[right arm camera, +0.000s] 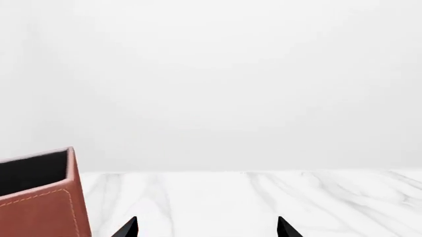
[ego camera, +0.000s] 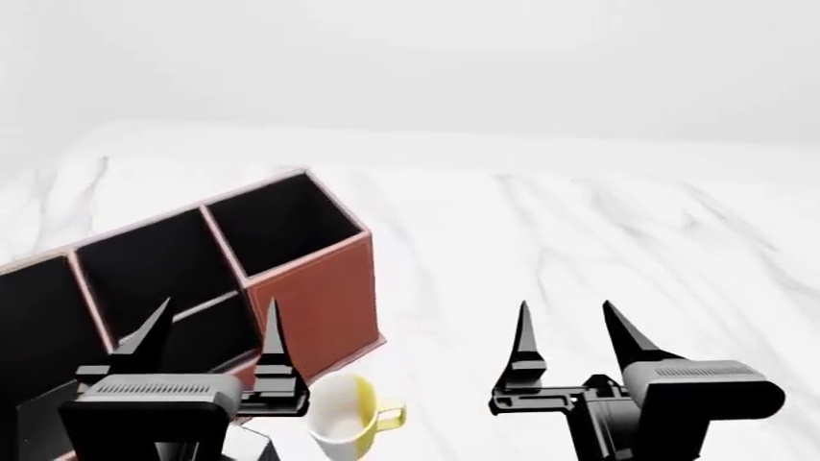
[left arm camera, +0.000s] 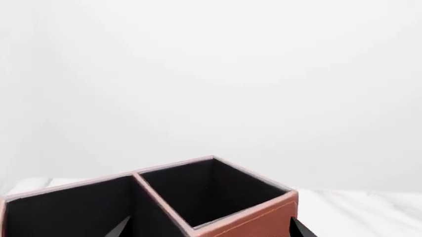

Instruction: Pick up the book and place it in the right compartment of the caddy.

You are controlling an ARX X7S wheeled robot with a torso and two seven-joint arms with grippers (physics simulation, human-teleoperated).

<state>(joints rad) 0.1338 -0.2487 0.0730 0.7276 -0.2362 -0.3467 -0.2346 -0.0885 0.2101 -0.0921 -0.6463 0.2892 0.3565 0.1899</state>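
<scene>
The reddish-brown caddy (ego camera: 314, 298) with a black interior stands at the left of the white marble table. Its right compartment (ego camera: 279, 226) is the tall square section at the far end; it also shows in the left wrist view (left arm camera: 201, 192). My left gripper (ego camera: 214, 322) is open and empty, hovering at the caddy's near side, over its front wall in the left wrist view (left arm camera: 211, 230). My right gripper (ego camera: 566, 317) is open and empty over bare table to the right of the caddy, as in the right wrist view (right arm camera: 205, 229). The book is only partly in view, at the bottom of the head view.
A white-and-yellow mug (ego camera: 344, 420) stands just in front of the caddy's right corner, between the two grippers. The marble table (ego camera: 577, 240) stretches to the right and back. The caddy's corner (right arm camera: 43, 207) shows in the right wrist view.
</scene>
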